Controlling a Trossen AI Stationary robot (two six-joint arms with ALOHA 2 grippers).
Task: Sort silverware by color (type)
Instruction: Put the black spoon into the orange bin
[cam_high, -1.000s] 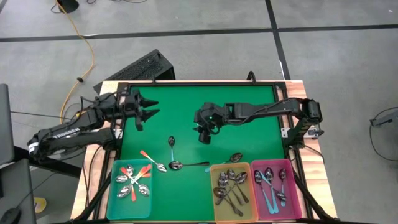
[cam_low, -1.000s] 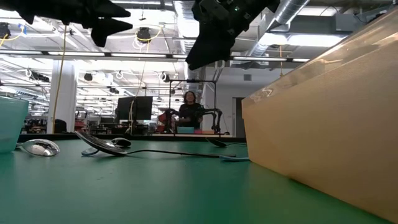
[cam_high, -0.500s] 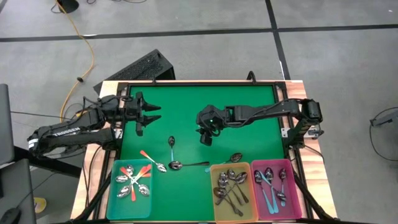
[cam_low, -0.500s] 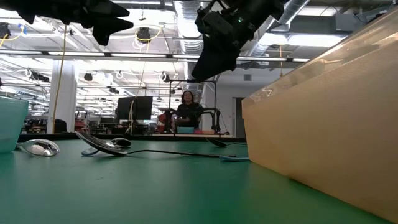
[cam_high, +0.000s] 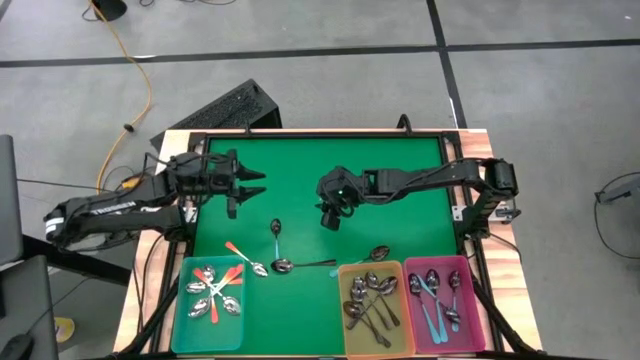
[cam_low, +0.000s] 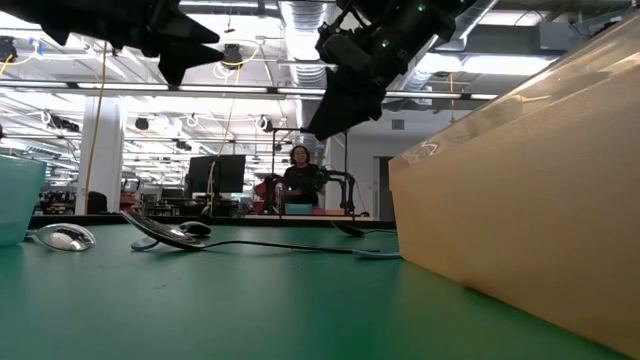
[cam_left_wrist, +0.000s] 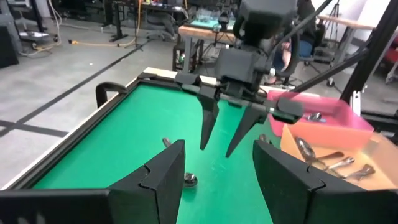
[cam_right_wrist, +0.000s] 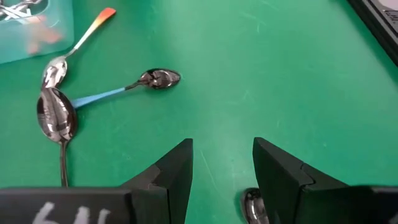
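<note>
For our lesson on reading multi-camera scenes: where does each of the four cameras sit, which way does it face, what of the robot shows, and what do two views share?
High view: overhead, straight down; both arms, green table mat, three bins.
Low view: table height, level across into the room; both grippers overhead, yellow plastic bin close.
Left wrist view: past open left gripper toward open right gripper.
Right wrist view: down past own fingers at the mat.
Shared: the blue-handled metal spoon also shows from overhead.

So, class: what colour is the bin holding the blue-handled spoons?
Pink plastic bin, clearest in the high view.
</note>
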